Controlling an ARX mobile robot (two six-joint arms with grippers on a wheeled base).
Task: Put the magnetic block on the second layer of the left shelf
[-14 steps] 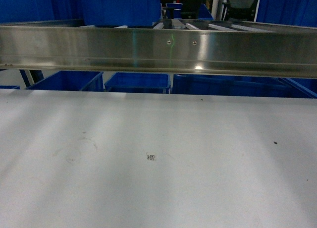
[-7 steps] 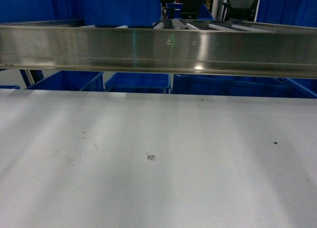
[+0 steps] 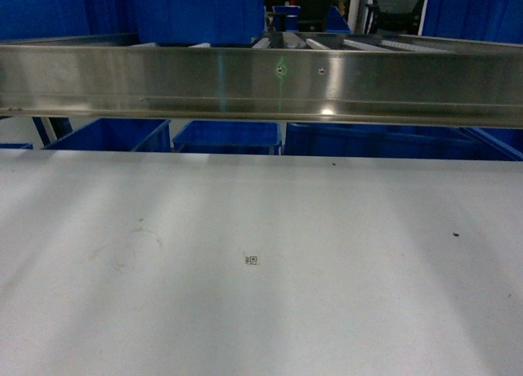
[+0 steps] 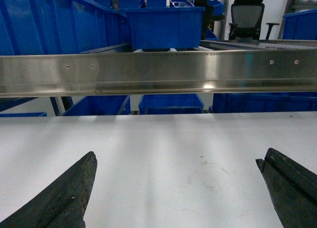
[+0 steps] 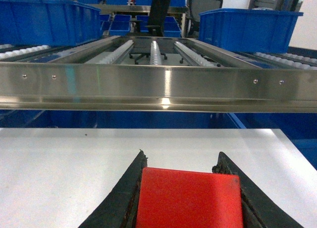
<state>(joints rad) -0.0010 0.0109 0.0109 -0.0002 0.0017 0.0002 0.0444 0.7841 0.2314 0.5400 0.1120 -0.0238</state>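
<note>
— Where is the small red cube-shaped magnetic block [image 5: 189, 198]?

— At the bottom centre of the right wrist view, clamped between the two dark fingers [image 5: 121, 200] of the right tool [image 5: 188, 198], both touching its sides. Held above the flat white bench [image 5: 59, 163]. Not visible in the head view.

— And the left tool [image 4: 178, 188]?

— Spread wide, with nothing between. One dark finger [image 4: 64, 196] at lower left of the left wrist view, the other at lower right, only white bench showing in the gap.

— What of the shiny stainless-steel left shelf with white roller rails [image 5: 158, 86]?

— Crossbar running across the middle of the right wrist view, above and beyond the block. Behind it, sloping rails of small white rollers [image 5: 155, 52] receding toward the top centre. Bare in the middle lanes.

— Containers?

— Large blue plastic bin [image 5: 247, 29] at upper right of the right wrist view, standing on the rollers; another long blue bin [image 5: 47, 22] at upper left. Contents hidden by the walls in both. More blue bins [image 3: 225, 136] under the crossbar in the head view, insides too dark to tell. Black office chair [image 4: 246, 15] at upper right of the left wrist view, well behind the shelf.
</note>
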